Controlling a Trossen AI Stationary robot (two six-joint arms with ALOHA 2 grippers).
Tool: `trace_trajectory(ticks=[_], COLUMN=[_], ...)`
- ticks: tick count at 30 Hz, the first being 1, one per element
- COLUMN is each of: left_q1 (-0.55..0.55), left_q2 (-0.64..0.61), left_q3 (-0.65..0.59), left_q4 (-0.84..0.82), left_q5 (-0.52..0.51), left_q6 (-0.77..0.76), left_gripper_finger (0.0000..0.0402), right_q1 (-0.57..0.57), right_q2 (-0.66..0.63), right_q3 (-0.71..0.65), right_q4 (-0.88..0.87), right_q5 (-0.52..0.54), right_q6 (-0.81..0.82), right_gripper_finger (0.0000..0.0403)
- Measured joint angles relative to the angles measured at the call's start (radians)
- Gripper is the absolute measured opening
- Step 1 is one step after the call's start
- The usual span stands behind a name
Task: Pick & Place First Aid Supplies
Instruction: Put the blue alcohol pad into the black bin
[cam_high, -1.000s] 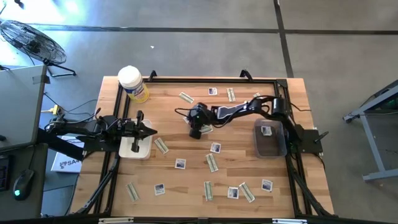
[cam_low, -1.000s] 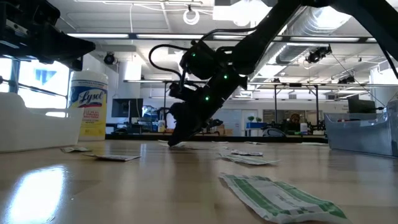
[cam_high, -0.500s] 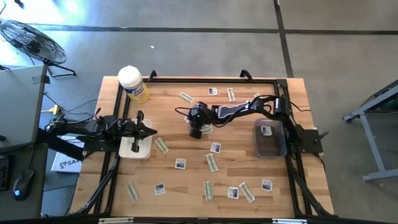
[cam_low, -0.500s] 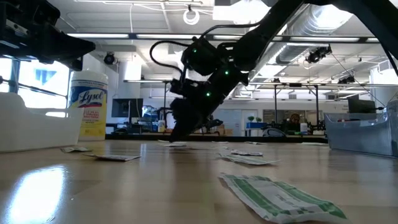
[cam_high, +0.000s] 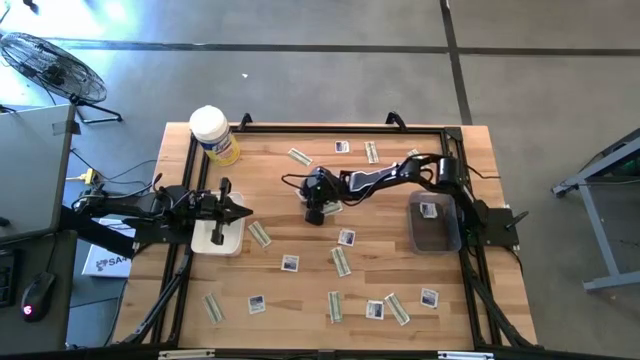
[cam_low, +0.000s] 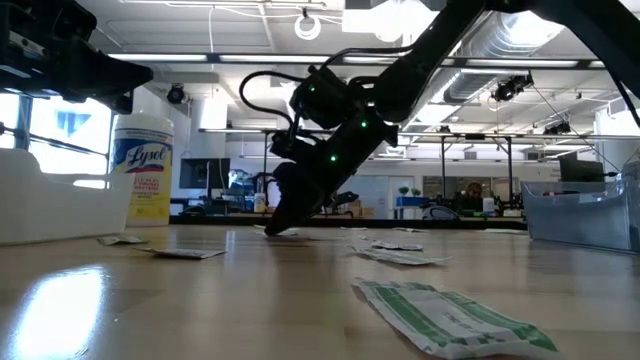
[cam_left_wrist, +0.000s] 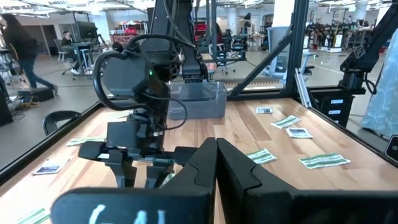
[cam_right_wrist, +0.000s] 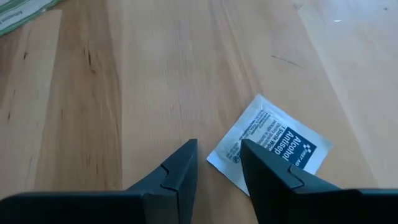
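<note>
Many first aid packets lie flat on the wooden table: white squares with blue print such as one (cam_high: 346, 237), and greenish-tan strips such as one (cam_high: 341, 262). My right gripper (cam_high: 314, 213) (cam_low: 272, 230) is down at the table top near the middle and open. Its fingertips (cam_right_wrist: 217, 165) stand on either side of the corner of a white alcohol packet (cam_right_wrist: 270, 149) (cam_high: 330, 207). My left gripper (cam_high: 240, 211) (cam_left_wrist: 216, 149) is shut and empty, above a white tray (cam_high: 218, 240) at the left. My right gripper points steeply down at the packet's corner (cam_right_wrist: 214, 158), which lies flat on the table in the gap between the fingers. One finger (cam_right_wrist: 267, 180) covers the packet's near edge. Whether it touches the packet, I cannot tell.
A clear bin (cam_high: 433, 228) holding one white packet stands at the right. A yellow canister with a white lid (cam_high: 212, 135) stands at the far left corner. A black frame (cam_high: 300, 128) runs round the table. More packets lie along the near edge (cam_high: 375, 309).
The right gripper stayed down at the same spot by the white packet. The packet has stayed where it was.
</note>
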Motion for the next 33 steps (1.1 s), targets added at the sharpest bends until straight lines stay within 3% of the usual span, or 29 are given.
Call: trace_trajectory(ticks=[16, 23, 28, 33], left_q1=[0.0, 0.0, 0.0, 0.0], left_q2=[0.0, 0.0, 0.0, 0.0], left_q3=[0.0, 0.0, 0.0, 0.0], left_q4=[0.0, 0.0, 0.0, 0.0], left_q5=[-0.001, -0.001, 0.0, 0.0], left_q6=[0.0, 0.0, 0.0, 0.0], left_gripper_finger=[0.0001, 0.0001, 0.0001, 0.0001], right_q1=[-0.01, 0.0, 0.032, 0.114], right_q2=[-0.004, -0.065, -0.171, -0.342], right_q3=[0.001, -0.004, -0.002, -0.006], right_q4=[-0.04, -0.084, -0.202, -0.467], right_q5=[0.057, 0.069, 0.108, 0.186], right_q6=[0.056, 0.117, 0.161, 0.284], right_gripper_finger=[0.0031, 0.0003, 0.0004, 0.0002])
